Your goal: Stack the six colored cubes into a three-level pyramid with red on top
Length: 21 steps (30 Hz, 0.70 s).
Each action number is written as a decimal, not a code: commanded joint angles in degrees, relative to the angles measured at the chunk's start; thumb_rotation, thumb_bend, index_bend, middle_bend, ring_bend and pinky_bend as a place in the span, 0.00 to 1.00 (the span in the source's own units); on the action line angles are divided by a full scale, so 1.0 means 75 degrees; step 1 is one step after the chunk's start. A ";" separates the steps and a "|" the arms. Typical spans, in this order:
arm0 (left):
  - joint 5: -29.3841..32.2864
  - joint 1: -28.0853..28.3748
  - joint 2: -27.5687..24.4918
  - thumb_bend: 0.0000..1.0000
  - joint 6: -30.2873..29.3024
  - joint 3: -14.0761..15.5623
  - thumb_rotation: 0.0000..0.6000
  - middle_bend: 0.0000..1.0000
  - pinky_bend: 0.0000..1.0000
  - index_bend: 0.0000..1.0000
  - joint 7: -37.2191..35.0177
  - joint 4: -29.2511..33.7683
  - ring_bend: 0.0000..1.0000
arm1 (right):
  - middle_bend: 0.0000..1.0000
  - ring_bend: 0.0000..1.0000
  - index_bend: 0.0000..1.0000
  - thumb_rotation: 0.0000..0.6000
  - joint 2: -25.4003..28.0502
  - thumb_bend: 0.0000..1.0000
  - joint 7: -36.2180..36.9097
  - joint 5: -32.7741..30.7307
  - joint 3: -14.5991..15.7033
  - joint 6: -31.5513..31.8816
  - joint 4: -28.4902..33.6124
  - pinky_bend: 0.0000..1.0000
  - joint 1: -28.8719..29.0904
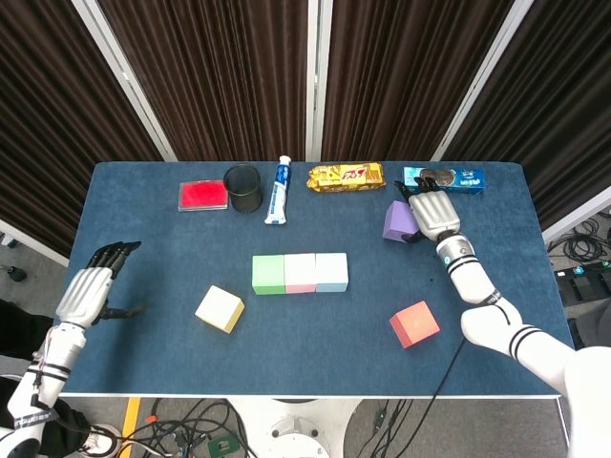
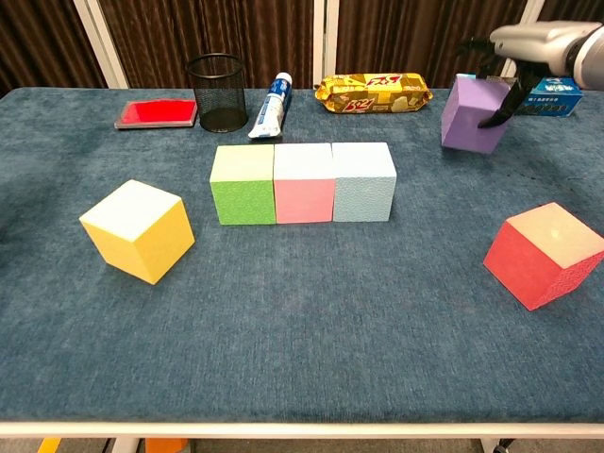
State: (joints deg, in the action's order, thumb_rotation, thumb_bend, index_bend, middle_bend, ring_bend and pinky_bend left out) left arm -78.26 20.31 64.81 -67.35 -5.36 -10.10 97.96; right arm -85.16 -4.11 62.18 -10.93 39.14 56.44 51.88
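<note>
My right hand [image 1: 431,215] grips the purple cube [image 1: 394,221] at the back right, fingers over its top and far side; in the chest view the purple cube [image 2: 469,115] hangs tilted just above the cloth under that hand [image 2: 528,42]. Green [image 1: 268,274], pink [image 1: 300,273] and light blue [image 1: 331,272] cubes form a touching row at mid-table. The yellow cube [image 1: 220,308] lies front left, the red cube [image 1: 414,323] front right. My left hand [image 1: 86,291] hovers open over the table's left part, holding nothing.
Along the back edge stand a flat red box [image 1: 202,195], a black mesh cup [image 1: 243,188], a toothpaste tube [image 1: 279,191], a gold biscuit pack [image 1: 346,176] and a blue cookie box [image 1: 449,177], which lies just behind the right hand.
</note>
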 commanded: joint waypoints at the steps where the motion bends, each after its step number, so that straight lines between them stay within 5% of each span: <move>1: 0.0031 -0.0011 -0.0041 0.17 -0.0008 0.0020 1.00 0.08 0.05 0.08 0.0203 0.0410 0.00 | 0.54 0.02 0.00 1.00 0.0624 0.13 -0.0064 0.0166 -0.0194 0.0342 0.0783 0.00 -0.0096; 10: 0.0016 0.0072 0.0271 0.09 -0.0074 0.0093 1.00 0.10 0.05 0.08 0.1227 0.1338 0.00 | 0.54 0.02 0.00 1.00 0.1587 0.13 -0.0577 -0.0260 -0.0574 0.0771 0.2293 0.00 -0.0200; 21: 0.0025 0.0070 0.0927 0.09 -0.0155 0.0232 1.00 0.11 0.05 0.08 0.1654 0.0736 0.00 | 0.54 0.02 0.00 1.00 0.2771 0.13 -0.0512 0.0011 -0.0563 0.0433 0.4660 0.00 -0.0238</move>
State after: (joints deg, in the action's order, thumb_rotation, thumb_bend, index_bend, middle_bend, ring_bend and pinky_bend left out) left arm -77.85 21.09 71.47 -68.23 -3.92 2.56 103.99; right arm -66.55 -8.01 60.91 -15.39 43.51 88.10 49.96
